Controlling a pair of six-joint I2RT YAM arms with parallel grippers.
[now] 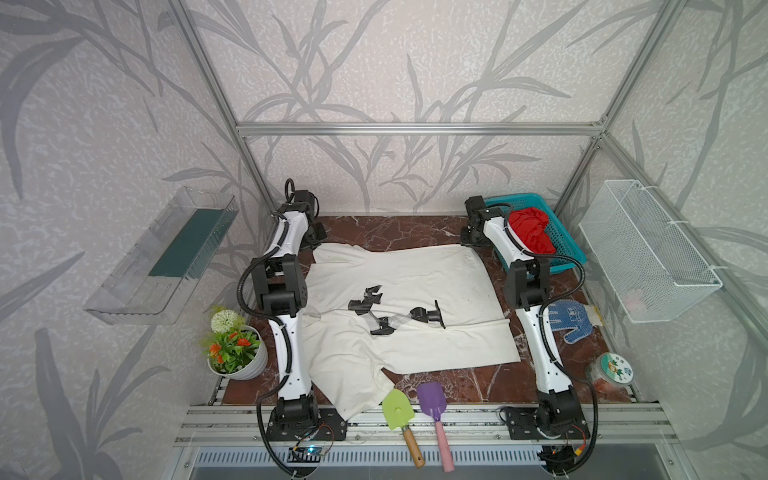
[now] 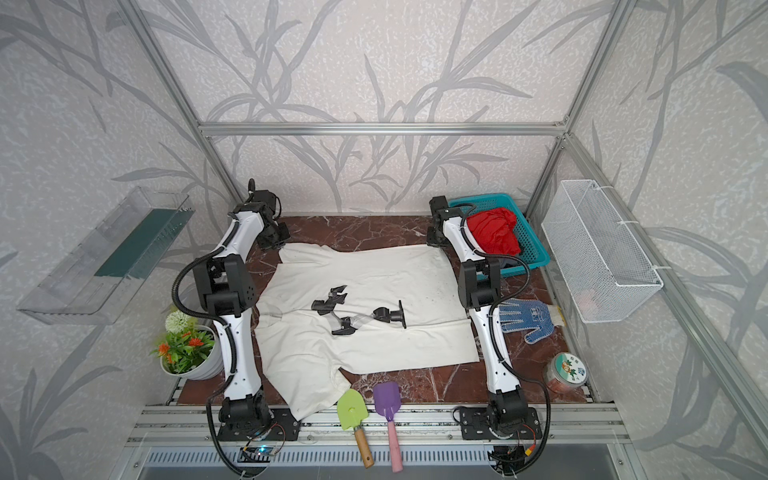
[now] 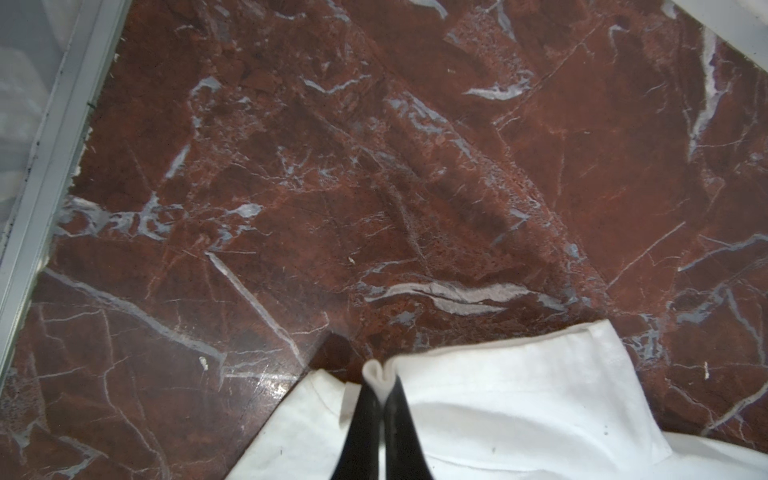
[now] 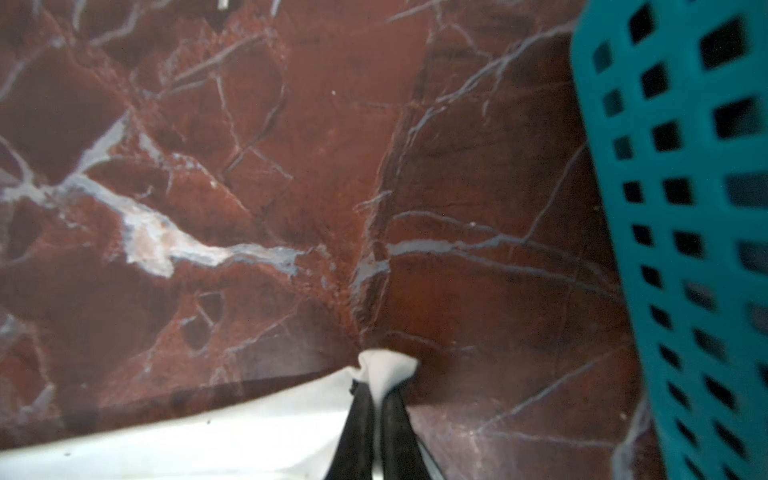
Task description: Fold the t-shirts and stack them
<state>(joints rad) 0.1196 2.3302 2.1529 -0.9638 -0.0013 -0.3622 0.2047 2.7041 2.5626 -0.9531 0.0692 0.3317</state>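
Marble tabletop (image 1: 395, 232), cream t-shirt (image 1: 415, 270), leaf-print walls (image 1: 415, 62)

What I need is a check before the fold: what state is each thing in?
cream-white t-shirt: spread out, print up, far edge pinched at two points.
left gripper: shut on the cream-white t-shirt.
right gripper: shut on the cream-white t-shirt.
red t-shirt: crumpled, unfolded, in the teal basket.
knitted glove: lying flat.
jar: lid on.
green trowel: lying flat.
purple shovel: lying flat.
flower pot: upright.
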